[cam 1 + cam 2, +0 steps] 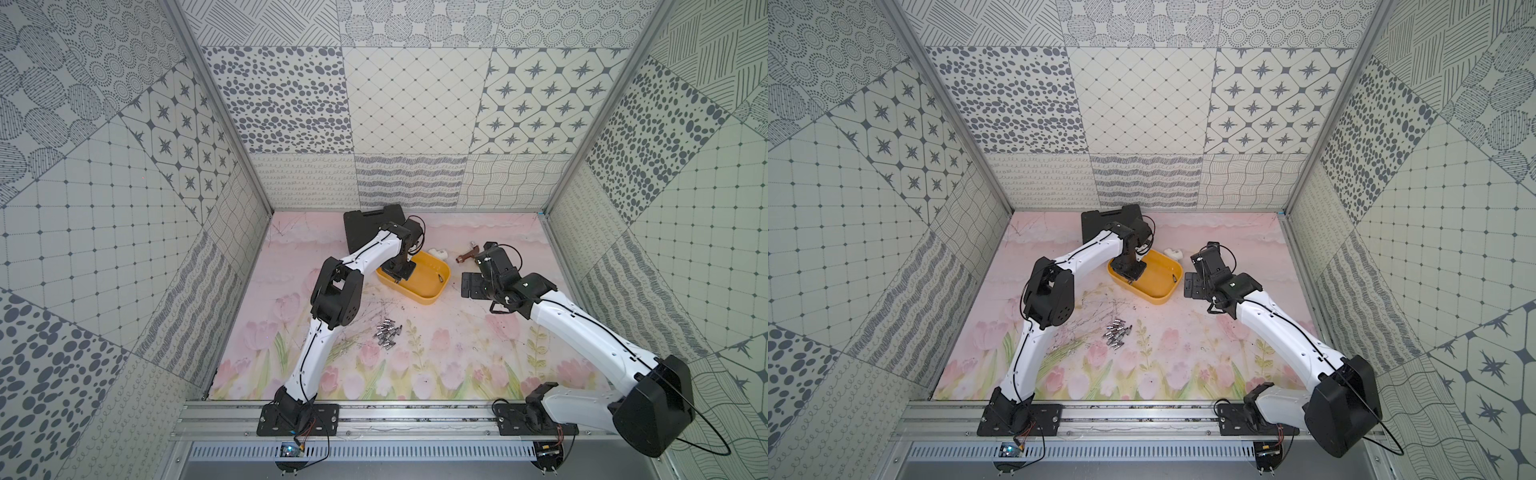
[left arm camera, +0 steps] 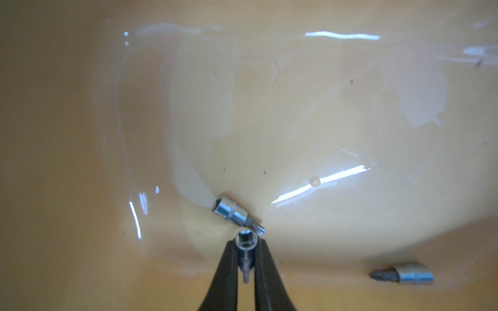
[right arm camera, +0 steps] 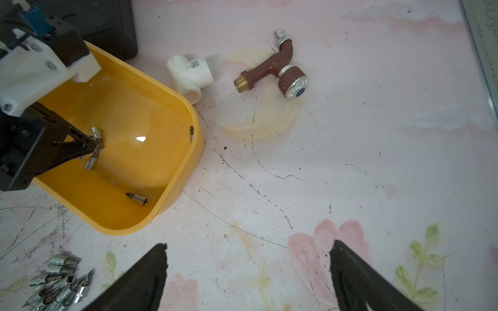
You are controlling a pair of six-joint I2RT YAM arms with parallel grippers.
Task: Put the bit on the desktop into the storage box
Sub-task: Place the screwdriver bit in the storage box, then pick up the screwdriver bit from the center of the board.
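Drop-off: left hand (image 2: pixel 247 242) clenched on bit (image 2: pixel 245 259), low inside storage box (image 3: pixel 121 226).
Held near the floor, probably to release without bounce-out; bit pinched at the fingertips (image 2: pixel 229 264), socket end outward, just beside another bit (image 2: pixel 231 211) lying there. Right hand (image 3: pixel 248 243) released, idle above surface (image 3: pixel 350 175) beside box; pile of bits (image 1: pixel 388 334) on surface.

Black case (image 1: pixel 361 226) is partly hidden by the left arm (image 1: pixel 370 253). Bit pile (image 3: pixel 54 285) is cut off at frame edge; one bit (image 2: pixel 404 276) is blurred.
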